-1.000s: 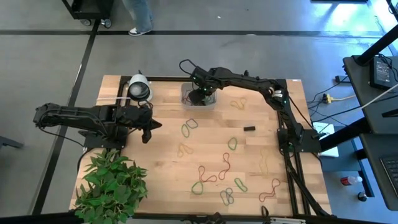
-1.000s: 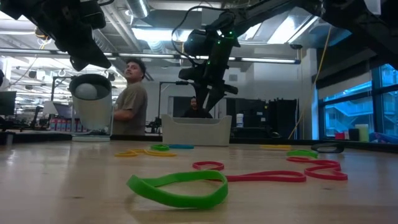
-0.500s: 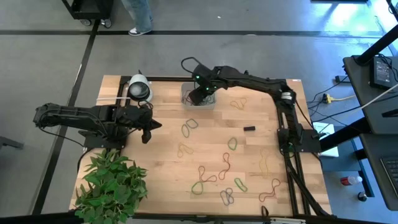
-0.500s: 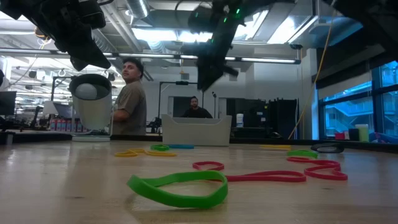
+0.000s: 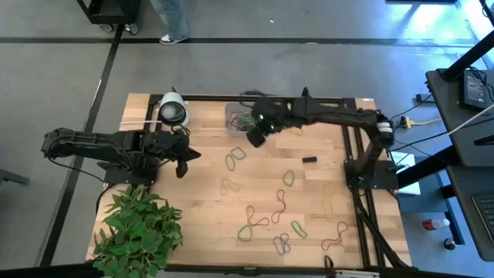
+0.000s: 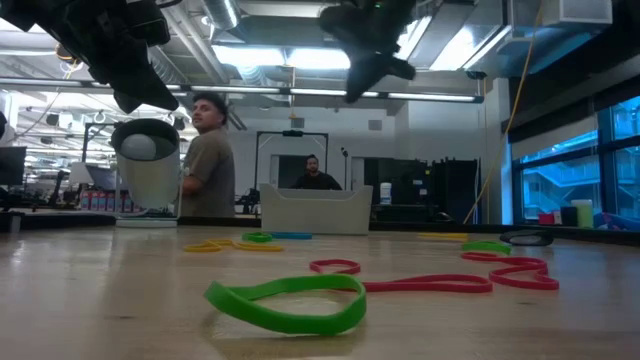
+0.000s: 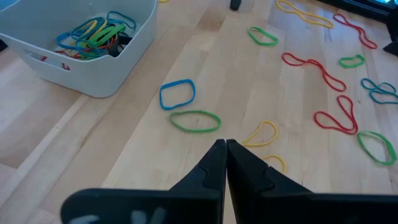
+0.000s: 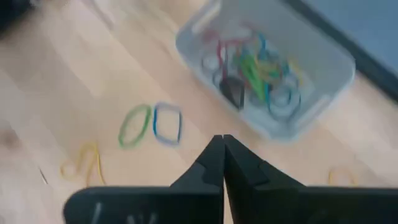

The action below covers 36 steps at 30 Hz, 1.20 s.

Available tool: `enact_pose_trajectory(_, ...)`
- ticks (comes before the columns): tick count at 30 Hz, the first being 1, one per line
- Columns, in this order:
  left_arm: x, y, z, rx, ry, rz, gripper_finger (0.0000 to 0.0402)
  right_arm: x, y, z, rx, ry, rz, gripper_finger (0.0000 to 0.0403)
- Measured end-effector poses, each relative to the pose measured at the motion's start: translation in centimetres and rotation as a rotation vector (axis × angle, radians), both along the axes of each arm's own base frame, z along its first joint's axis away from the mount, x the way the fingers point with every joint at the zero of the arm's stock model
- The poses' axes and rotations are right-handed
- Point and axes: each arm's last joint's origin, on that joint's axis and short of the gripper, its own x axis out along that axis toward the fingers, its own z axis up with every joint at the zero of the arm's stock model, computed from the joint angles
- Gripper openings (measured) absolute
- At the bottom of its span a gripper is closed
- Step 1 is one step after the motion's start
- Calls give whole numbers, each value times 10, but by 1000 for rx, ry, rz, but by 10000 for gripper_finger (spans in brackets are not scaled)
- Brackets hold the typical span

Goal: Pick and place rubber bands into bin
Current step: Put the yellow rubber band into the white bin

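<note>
1. While both arms hang above the counter (image 5: pixel 201 208), the bin (image 5: pixel 241 117) sits at its far edge, long axis running along that edge; landmark for all entries below.
2. Bin contents: a tangle of rubber bands in green, blue, yellow and red, plus one dark piece; exact count cannot be told.
3. Rubber bands (image 7: pixel 186 93) loose on the counter: one blue loop and one green loop (image 7: pixel 195 121) lie side by side just in front of the bin, the green one stretched crosswise to the bin's long wall.
4. Farther from the bin: yellow loops, long twisted red loops (image 7: pixel 313 65), further green and blue ones, about ten, pointing every way.
5. Right end effector (image 5: pixel 255 137): fingers pressed together, empty, raised just beside the bin's front corner.
6. Left end effector (image 5: pixel 183 166): fingers pressed together, empty, well to the left of the bin.
7. White lamp-like cylinder: one, left of the bin.
8. Small black object (image 5: pixel 309 160): one, right of the bin.
</note>
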Motion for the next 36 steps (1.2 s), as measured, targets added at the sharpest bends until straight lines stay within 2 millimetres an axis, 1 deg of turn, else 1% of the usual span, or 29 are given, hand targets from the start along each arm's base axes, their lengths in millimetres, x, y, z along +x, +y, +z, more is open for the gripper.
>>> enact_pose_trajectory(3, 0, 0, 0, 0, 0, 0, 9, -16, 24, -17, 35, 7, -6, 7)
enact_pose_trajectory(5, 0, 0, 0, -1, -1, 0, 9, -31, 39, -24, 59, -18, -9, 7)
enact_pose_trajectory(10, 0, 0, 0, 3, -1, -2, 3, -77, 74, -42, 131, -60, -38, 4)
enact_pose_trajectory(12, 0, 0, 0, 9, 0, -16, 2, -96, 86, -45, 155, -89, -36, 6)
enact_pose_trajectory(15, 2, -1, 4, 13, -1, -26, 3, -124, 100, -53, 174, -85, 9, 8)
enact_pose_trajectory(18, 8, -4, 9, 21, 3, -49, 3, -149, 107, -61, 185, -56, 27, 9)
enact_pose_trajectory(19, 10, -5, 10, 27, 11, -64, 2, -154, 108, -63, 203, -56, 8, 9)
enact_pose_trajectory(22, 19, -11, 13, 40, 42, -87, 3, -168, 111, -69, 260, -37, -36, 9)
enact_pose_trajectory(25, 31, -19, 15, 63, 81, -106, 3, -175, 114, -75, 263, -28, -2, 9)
enact_pose_trajectory(30, 52, -34, 17, 78, 146, -100, 3, -180, 120, -82, 238, 5, 79, 9)
enact_pose_trajectory(36, 69, -51, 19, 60, 211, -70, 3, -183, 128, -84, 217, 30, 179, 9)
